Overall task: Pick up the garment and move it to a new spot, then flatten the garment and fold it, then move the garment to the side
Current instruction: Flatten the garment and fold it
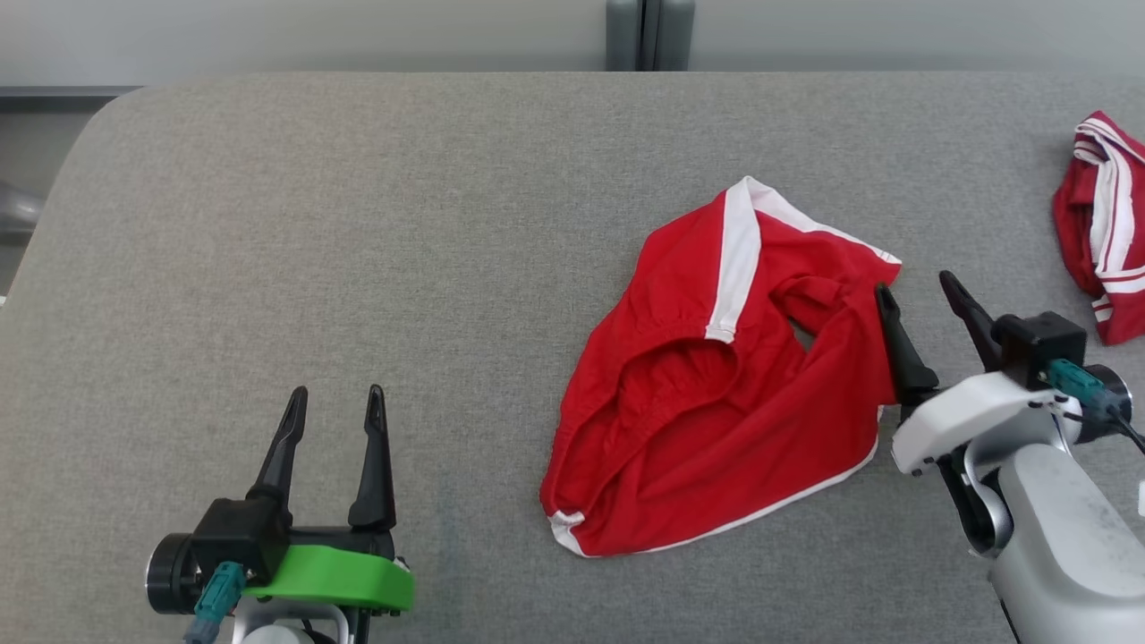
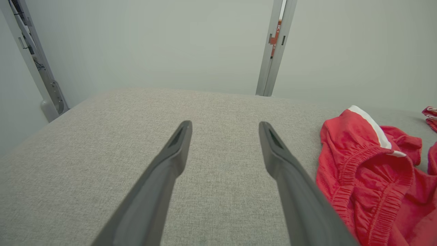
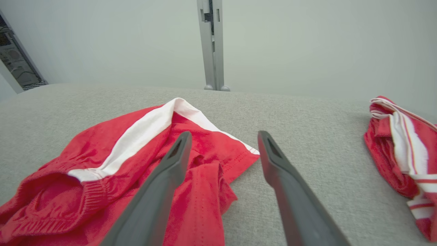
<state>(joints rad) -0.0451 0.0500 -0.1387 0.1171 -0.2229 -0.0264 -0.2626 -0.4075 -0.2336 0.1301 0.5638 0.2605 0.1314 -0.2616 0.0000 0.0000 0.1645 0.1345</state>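
My left gripper (image 1: 338,391) and right gripper (image 1: 915,282) are spread, empty; the garment (image 1: 716,402) lies crumpled right of the tabletop's (image 1: 358,224) middle, not yet flattened or folded.

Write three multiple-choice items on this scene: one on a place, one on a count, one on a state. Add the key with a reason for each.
1. Where is the right pincer?
A. At the right edge of the red shorts
B. At their left edge
C. Beneath them

2. How many red garments lie on the grey table?
A. One
B. Two
C. Four

3. What state is the left pincer in?
A. Shut on cloth
B. Open, holding nothing
C. Shut on nothing

Key: 1 A, one of its fingers overlaps the shorts' right corner; 2 B, the shorts plus a striped garment at the right edge; 3 B, its fingers stand apart over bare table.
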